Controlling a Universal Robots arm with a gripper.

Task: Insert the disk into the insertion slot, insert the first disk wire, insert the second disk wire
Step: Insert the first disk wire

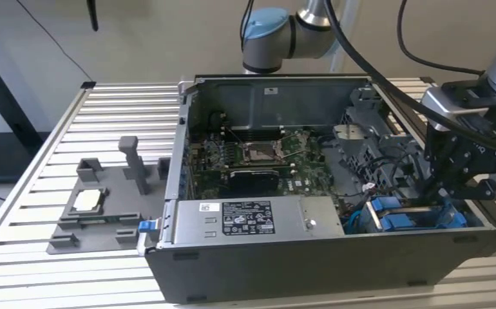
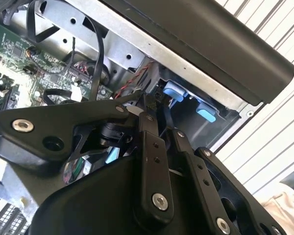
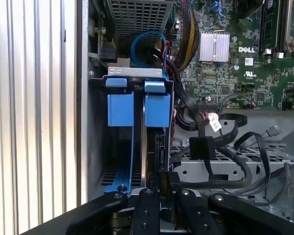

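Presently the gripper stands inside the open computer case. Its two black fingers are closed on the thin near edge of the disk, which sits edge-on in the drive bay. Taking the motherboard as dial centre in the exterior view, the bay lies at about four o'clock. The power supply box lies at six, and a grey fixture tray at nine, out on the slatted table.

Position of the disk: it is in the slot just beside a neighbouring blue carrier, and their blue tabs stand side by side. How deeply it is seated cannot be told. A black connector on black cables hangs near the bay and appears unmated.

Handling, as judged: the disk is rigid and fairly heavy for its bulk, a metal body that will not bend but is sensitive to knocks. Its plastic frame is smooth, likely somewhat slippery, and may flex a little under a pinch. The sound hold is across the narrow long edges or the frame rails, clear of the connector end and the flat faces.

Materials: the case is matt dark grey sheet steel with perforated panels. The board is green and densely populated. The table is ribbed bare aluminium, and the cables are soft and looped.
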